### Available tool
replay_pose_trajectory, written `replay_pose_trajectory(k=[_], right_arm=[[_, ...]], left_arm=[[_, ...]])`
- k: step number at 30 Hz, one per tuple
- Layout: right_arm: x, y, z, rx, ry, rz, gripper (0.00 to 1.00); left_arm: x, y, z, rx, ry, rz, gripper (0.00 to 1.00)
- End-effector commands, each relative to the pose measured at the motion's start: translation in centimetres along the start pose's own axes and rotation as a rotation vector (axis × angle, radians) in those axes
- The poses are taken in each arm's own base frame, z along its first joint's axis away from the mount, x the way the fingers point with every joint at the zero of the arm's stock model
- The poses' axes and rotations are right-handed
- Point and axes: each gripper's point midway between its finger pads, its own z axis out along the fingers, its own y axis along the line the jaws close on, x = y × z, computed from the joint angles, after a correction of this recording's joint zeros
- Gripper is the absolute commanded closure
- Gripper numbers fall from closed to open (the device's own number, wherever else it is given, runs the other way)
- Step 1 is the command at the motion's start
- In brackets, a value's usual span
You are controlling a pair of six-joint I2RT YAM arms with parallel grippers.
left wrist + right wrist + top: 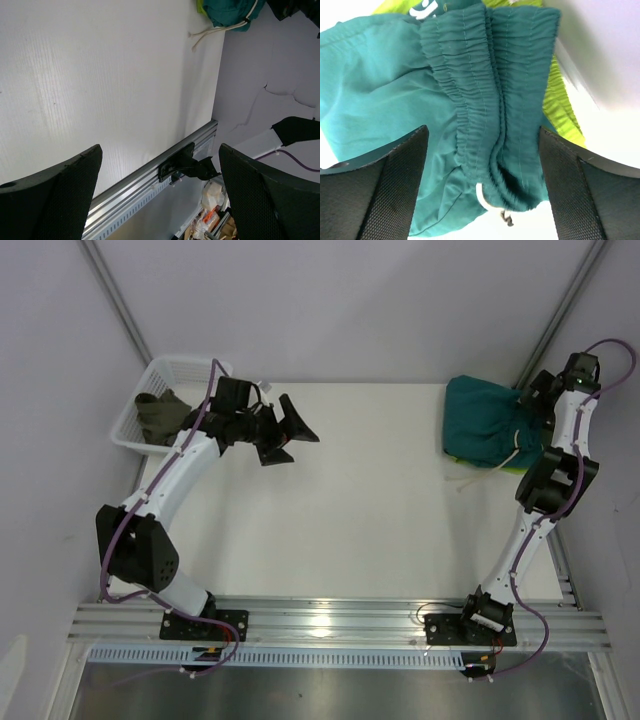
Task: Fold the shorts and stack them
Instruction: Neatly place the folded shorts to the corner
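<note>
light: bright, even, overhead | shadows: faint | glare: sheen on rail (330, 618) and table (60, 100) | right wrist: teal shorts (380, 90) sharp, corners blown white, right edge blurred

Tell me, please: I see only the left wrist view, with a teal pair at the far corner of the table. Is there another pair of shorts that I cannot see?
Observer: Yes. A dark olive pair lies in a white basket at the far left corner of the table.
Operator: Thank you. Does the right gripper hold the teal pair?
Observer: No. The right gripper has its jaws open over the gathered waistband of the teal pair. They are not closed on the cloth.
</note>
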Motion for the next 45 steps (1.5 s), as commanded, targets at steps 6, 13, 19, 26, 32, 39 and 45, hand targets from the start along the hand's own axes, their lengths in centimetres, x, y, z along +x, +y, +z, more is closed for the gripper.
replay_pose_trajectory(k=[6, 13, 19, 26, 32, 39, 45], right_arm=[[-10.1, -0.4, -11.0, 0.081, -0.372, 0.005, 0.05], [-10.6, 0.8, -13.3, 0.043, -0.397, -0.033, 0.05], [-8.3, 4.0, -16.3, -0.078, -0.375, -0.048, 0.06], [-1.7, 10.4, -19.9, -0.218, -0.330, -0.113, 0.06], [5.1, 14.5, -24.7, -0.445, -0.286, -0.148, 0.05], [12.4, 15.9, -30.6, -0.587, -0.285, -0.244, 0.04], [16.4, 15.1, -34.2, -0.648, -0.310, -0.287, 0.03]], left_arm=[[-0.4, -2.5, -1.4, 0.051, -0.022, 0.072, 0.01], [-0.2, -3.0, -2.0, 0.063, -0.021, 0.087, 0.01], [0.0, -3.7, -2.2, 0.092, -0.018, 0.102, 0.01], [0.2, -4.6, -3.3, 0.118, -0.052, 0.139, 0.01], [0.5, -5.0, -5.0, 0.128, -0.116, 0.203, 0.01], [1.6, -4.3, -7.2, 0.124, -0.209, 0.290, 0.01], [3.0, -2.7, -9.3, 0.109, -0.312, 0.361, 0.01]])
